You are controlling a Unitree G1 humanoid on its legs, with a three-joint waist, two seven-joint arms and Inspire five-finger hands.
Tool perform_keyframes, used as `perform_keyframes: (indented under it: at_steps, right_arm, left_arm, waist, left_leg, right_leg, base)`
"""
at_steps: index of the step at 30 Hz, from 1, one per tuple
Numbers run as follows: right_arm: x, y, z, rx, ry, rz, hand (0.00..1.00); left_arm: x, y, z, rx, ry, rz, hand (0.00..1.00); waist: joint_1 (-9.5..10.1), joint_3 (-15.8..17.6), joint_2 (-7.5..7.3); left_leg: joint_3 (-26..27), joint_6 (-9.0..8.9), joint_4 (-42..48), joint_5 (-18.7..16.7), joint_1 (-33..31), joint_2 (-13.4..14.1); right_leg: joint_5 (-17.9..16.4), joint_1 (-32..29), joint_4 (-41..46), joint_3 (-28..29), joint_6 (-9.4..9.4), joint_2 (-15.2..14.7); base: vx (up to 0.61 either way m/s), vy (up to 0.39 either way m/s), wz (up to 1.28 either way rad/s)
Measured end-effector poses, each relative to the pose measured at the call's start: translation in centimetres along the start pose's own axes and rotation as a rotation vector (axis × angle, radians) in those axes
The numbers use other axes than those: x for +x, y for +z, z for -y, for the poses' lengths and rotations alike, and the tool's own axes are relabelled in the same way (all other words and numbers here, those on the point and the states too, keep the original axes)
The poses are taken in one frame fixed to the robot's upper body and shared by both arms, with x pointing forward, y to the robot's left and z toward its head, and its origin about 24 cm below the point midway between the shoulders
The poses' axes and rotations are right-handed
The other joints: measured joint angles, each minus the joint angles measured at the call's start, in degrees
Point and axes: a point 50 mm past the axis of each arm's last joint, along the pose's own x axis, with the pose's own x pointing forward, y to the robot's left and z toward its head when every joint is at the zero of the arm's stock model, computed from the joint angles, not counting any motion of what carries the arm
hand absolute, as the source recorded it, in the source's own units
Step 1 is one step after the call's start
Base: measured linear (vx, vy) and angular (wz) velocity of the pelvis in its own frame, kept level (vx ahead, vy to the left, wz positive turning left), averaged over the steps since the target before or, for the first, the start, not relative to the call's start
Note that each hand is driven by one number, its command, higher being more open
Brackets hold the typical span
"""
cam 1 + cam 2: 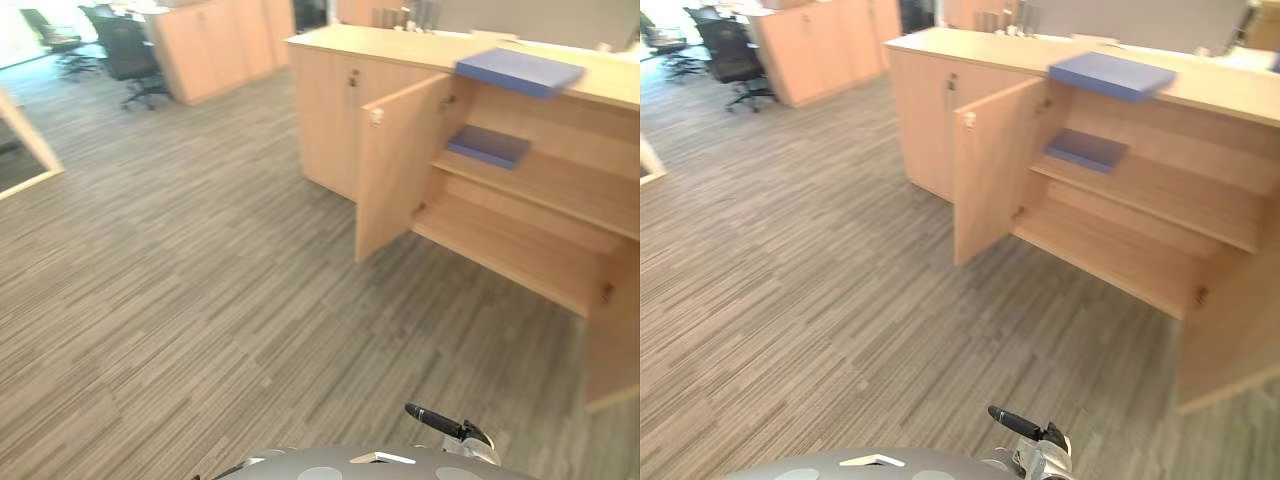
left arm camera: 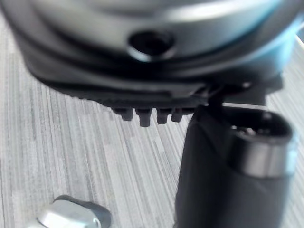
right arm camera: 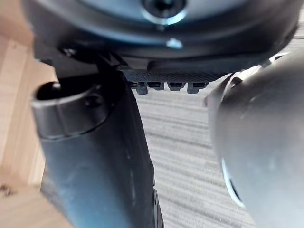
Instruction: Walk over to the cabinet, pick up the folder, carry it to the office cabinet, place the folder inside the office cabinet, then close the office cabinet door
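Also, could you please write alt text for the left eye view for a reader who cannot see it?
A light wooden cabinet stands with its door open, a blue folder lying on top and a second blue folder on the upper shelf inside. Grey striped carpet covers the floor.

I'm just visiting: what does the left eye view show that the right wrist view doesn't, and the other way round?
The left eye view takes in the room: the light wooden office cabinet with a door standing open, a flat blue folder lying on its top, a second blue folder on the upper shelf inside, and black office chairs far off. The right wrist view instead gives a very close look at the robot's dark right hand. Both share the grey striped carpet floor and some light wood, likely the cabinet's.
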Motion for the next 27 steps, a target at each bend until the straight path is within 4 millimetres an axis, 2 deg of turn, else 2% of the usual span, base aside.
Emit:
perform_keyframes:
  at_steps: [1, 4, 6, 7, 11, 14, 15, 17, 19, 20, 21, 22, 23, 24, 25, 26, 27]
  right_arm:
    - [0.0, -0.2, 0.0, 0.028, 0.001, -0.016, 1.00]
    - [0.0, -0.1, 0.0, 0.077, -0.005, -0.021, 1.00]
    - [0.0, -0.8, 0.7, 0.081, -0.026, -0.038, 1.00]
    - [-0.1, -1.4, 1.1, 0.094, -0.038, -0.061, 1.00]
    - [-0.1, -1.9, 1.3, 0.107, -0.046, -0.080, 1.00]
    - [-0.1, -1.7, 1.3, 0.099, -0.040, -0.080, 1.00]
    - [0.0, -1.4, 1.1, 0.091, -0.034, -0.075, 1.00]
    - [0.0, -1.1, 0.8, 0.070, -0.025, -0.067, 1.00]
    - [-0.1, -1.2, 0.4, 0.061, -0.014, -0.070, 1.00]
    - [0.0, -1.0, 0.5, 0.057, -0.012, -0.067, 1.00]
    - [0.0, -0.7, 0.7, 0.040, -0.018, -0.056, 1.00]
    - [0.0, -0.7, 0.7, 0.020, -0.016, -0.049, 1.00]
    - [0.0, -0.6, 0.4, 0.007, -0.011, -0.045, 1.00]
    - [0.1, 0.3, 0.1, -0.002, -0.013, -0.028, 1.00]
    - [0.2, 1.0, -0.4, -0.003, -0.003, -0.014, 1.00]
    - [0.2, 1.8, -1.3, -0.004, 0.016, -0.003, 1.00]
    - [0.2, 2.0, -1.7, -0.006, 0.025, 0.000, 1.00]
  left_arm:
    - [0.0, 0.1, -0.1, 0.005, 0.005, -0.002, 1.00]
    - [0.3, 1.4, 0.2, 0.026, 0.002, 0.033, 1.00]
    - [0.4, 2.3, 0.6, 0.020, -0.008, 0.057, 1.00]
    - [0.5, 2.9, 0.9, 0.019, -0.015, 0.075, 1.00]
    - [0.5, 3.8, 1.3, 0.015, -0.024, 0.104, 1.00]
    - [0.5, 3.8, 1.3, 0.016, -0.025, 0.103, 1.00]
    - [0.5, 3.7, 1.2, 0.017, -0.024, 0.099, 1.00]
    - [0.4, 2.8, 0.8, 0.004, -0.012, 0.069, 1.00]
    - [0.5, 3.0, 0.7, -0.033, -0.005, 0.065, 1.00]
    - [0.4, 3.1, 0.9, -0.081, -0.006, 0.068, 1.00]
    - [0.3, 3.0, 1.1, -0.109, -0.010, 0.068, 1.00]
    - [0.3, 3.1, 1.1, -0.124, -0.010, 0.071, 1.00]
    - [0.3, 3.4, 1.2, -0.130, -0.015, 0.081, 1.00]
    - [0.3, 4.0, 1.7, -0.119, -0.034, 0.106, 1.00]
    - [0.3, 4.3, 1.9, -0.114, -0.046, 0.120, 1.00]
    - [0.2, 4.7, 1.9, -0.118, -0.048, 0.141, 1.00]
    - [0.2, 4.8, 1.8, -0.119, -0.046, 0.146, 1.00]
  waist:
    - [-0.59, 0.5, 0.28]
    - [-1.55, 2.2, -0.46]
    - [-2.19, 2.2, -0.57]
    - [-2.31, 2.3, -0.67]
    - [-2.53, 2.3, -0.64]
    - [-2.41, 1.9, -0.74]
    - [-2.33, 1.9, -0.74]
    - [-2.29, 0.3, -0.12]
    - [-2.50, 0.2, -0.34]
    - [-2.02, 0.1, 0.51]
    - [-1.77, 0.1, 2.27]
    - [-1.39, -0.1, 2.61]
    - [-0.52, 0.0, 2.03]
    - [-0.14, 0.1, 2.33]
    - [0.19, 0.2, 2.19]
    - [0.90, 0.7, 1.70]
    - [1.34, 0.9, 1.46]
  left_leg:
    - [0.2, -0.08, -0.4, 0.3, -0.1, 1.2]
    - [0.7, -1.13, -2.6, 1.5, 1.0, 3.5]
    - [0.7, -2.39, -3.7, 2.5, 1.3, 4.9]
    - [0.7, -2.39, -4.0, 2.9, 1.4, 5.8]
    - [1.2, -3.59, -4.8, 2.5, 2.7, 7.9]
    - [1.7, -4.68, -3.4, -0.1, 3.0, 9.2]
    - [2.3, -5.25, -1.0, -2.1, 2.6, 10.2]
    - [4.0, -6.63, 7.3, -6.1, -0.5, 13.3]
    - [4.6, -4.94, 22.2, -8.4, -6.5, 16.7]
    - [5.7, -3.97, 35.5, -8.4, -10.6, 20.6]
    - [6.0, -1.47, 45.9, -5.9, -13.1, 24.7]
    - [5.2, -0.69, 52.7, -1.2, -14.9, 26.5]
    - [4.0, -1.32, 58.1, -2.1, -17.1, 26.4]
    - [2.5, -1.74, 61.8, -6.2, -20.8, 24.9]
    - [1.7, -1.87, 61.6, -8.5, -23.6, 22.7]
    - [1.3, -2.28, 57.8, -10.7, -26.2, 19.5]
    - [1.0, -2.04, 54.0, -11.0, -26.8, 18.0]
  right_leg:
    - [0.5, -0.2, -2.2, -0.4, 0.38, 1.8]
    - [1.3, -0.8, -4.0, -1.3, 0.65, 5.2]
    - [1.1, -1.0, -4.1, -2.0, 0.09, 6.7]
    - [0.7, -1.0, -3.9, -2.4, -0.61, 7.5]
    - [-1.9, -1.1, -1.2, -4.6, -1.28, 8.1]
    - [-4.8, -1.4, 1.8, -7.9, -2.15, 8.2]
    - [-5.9, -1.3, 2.8, -9.8, -2.67, 8.4]
    - [-6.7, -0.5, 0.7, -11.2, -3.07, 10.9]
    - [-6.1, 2.2, -2.3, -11.6, -2.94, 13.3]
    - [-5.9, 4.9, -3.9, -11.8, -3.29, 15.2]
    - [-6.1, 7.6, -5.2, -11.7, -3.63, 17.7]
    - [-6.5, 10.2, -6.6, -10.9, -4.23, 18.5]
    - [-7.1, 12.2, -7.8, -8.9, -4.30, 18.4]
    - [-7.2, 13.5, -9.0, -6.9, -4.28, 17.9]
    - [-7.2, 13.6, -9.5, -5.5, -4.22, 17.1]
    - [-7.1, 13.8, -9.2, -3.5, -4.20, 15.3]
    - [-7.1, 14.1, -9.1, -2.5, -4.19, 14.5]
  base:
    - [0.00, -0.043, -1.10]
    - [0.04, -0.086, -0.68]
    - [0.12, -0.106, -0.12]
    - [0.16, -0.128, -0.01]
    - [0.14, -0.113, -0.05]
    - [0.15, -0.094, -0.10]
    - [0.19, -0.095, -0.31]
    - [0.28, -0.136, -0.37]
    - [0.25, -0.159, -0.25]
    - [0.27, -0.158, -0.43]
    - [0.25, -0.135, -0.58]
    - [0.31, -0.112, -0.63]
    - [0.28, -0.013, -0.70]
    - [0.33, 0.069, -0.73]
    - [0.32, 0.165, -0.88]
    - [0.19, 0.140, -0.81]
    - [0.26, 0.239, -0.95]
